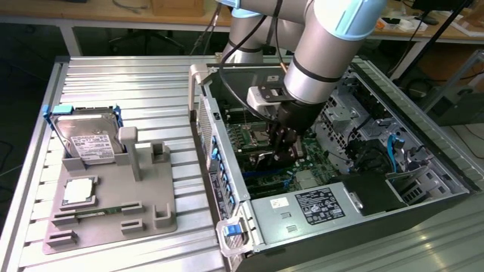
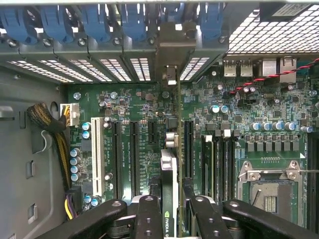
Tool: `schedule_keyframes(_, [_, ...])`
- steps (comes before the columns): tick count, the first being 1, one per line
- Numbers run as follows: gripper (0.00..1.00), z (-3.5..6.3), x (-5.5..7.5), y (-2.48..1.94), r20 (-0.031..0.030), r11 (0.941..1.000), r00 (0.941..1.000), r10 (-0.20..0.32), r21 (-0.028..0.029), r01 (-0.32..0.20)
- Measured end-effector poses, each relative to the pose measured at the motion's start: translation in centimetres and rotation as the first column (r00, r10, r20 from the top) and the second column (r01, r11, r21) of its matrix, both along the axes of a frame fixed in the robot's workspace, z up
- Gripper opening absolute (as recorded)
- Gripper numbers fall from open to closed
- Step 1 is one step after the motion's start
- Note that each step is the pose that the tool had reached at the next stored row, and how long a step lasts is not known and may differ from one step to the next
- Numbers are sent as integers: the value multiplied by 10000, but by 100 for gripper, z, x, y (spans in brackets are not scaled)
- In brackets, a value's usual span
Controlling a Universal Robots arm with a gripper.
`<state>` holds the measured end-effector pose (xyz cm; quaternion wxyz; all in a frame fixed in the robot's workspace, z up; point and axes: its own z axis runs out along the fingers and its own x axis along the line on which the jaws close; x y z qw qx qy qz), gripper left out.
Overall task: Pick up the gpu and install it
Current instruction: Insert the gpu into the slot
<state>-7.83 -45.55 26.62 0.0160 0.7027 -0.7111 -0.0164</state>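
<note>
Jaws of my gripper [image 2: 169, 211] are clamped on the gpu [image 2: 168, 169], which stands edge-on between them, upright over the motherboard [image 2: 129, 144] slots inside the open case [image 1: 302, 209], bracket toward the rear wall.

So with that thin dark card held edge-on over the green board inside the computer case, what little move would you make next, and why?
Probably a slow, straight push down. The gripper is shut on the thin dark graphics card, which stands edge-on over the green motherboard, seemingly lined up with a long black slot, its bracket end toward the rear slot openings. Whether it is seated, I cannot tell.
</note>
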Motion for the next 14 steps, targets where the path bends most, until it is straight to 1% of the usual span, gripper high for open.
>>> schedule_keyframes(14, [27,-89,-7,-3,-2,10000,10000,-6,-7,6])
